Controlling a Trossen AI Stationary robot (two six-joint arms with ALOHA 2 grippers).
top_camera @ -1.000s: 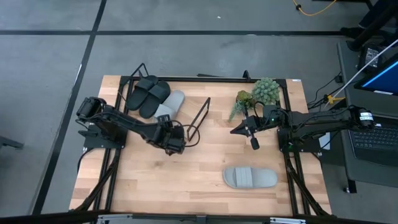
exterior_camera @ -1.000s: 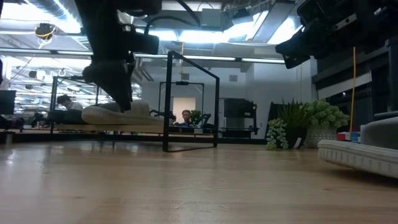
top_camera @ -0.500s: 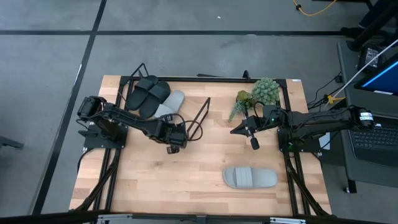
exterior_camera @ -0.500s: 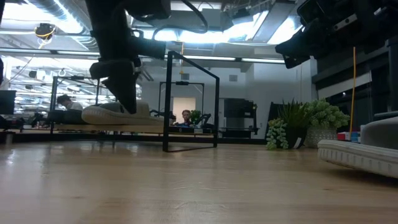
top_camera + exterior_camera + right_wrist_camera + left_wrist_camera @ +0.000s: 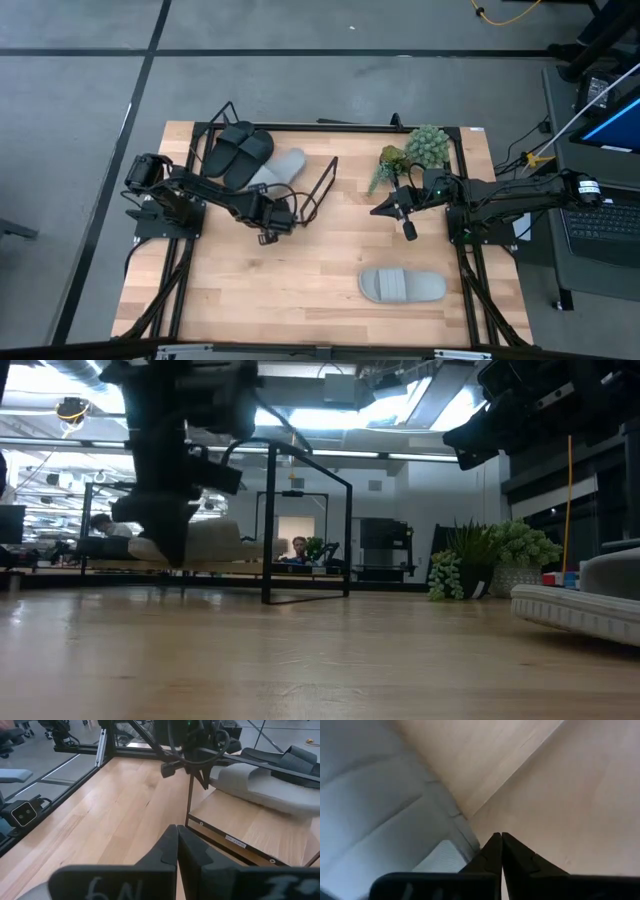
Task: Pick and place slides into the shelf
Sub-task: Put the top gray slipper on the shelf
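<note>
My low view loses the grey slide (image 5: pixel 215 542) partly behind the left arm (image 5: pixel 165 450); another grey slide (image 5: pixel 590 605) runs off the edge.

both end effectors (image 5: pixel 277 217) (image 5: pixel 408 231) closed, empty
</note>
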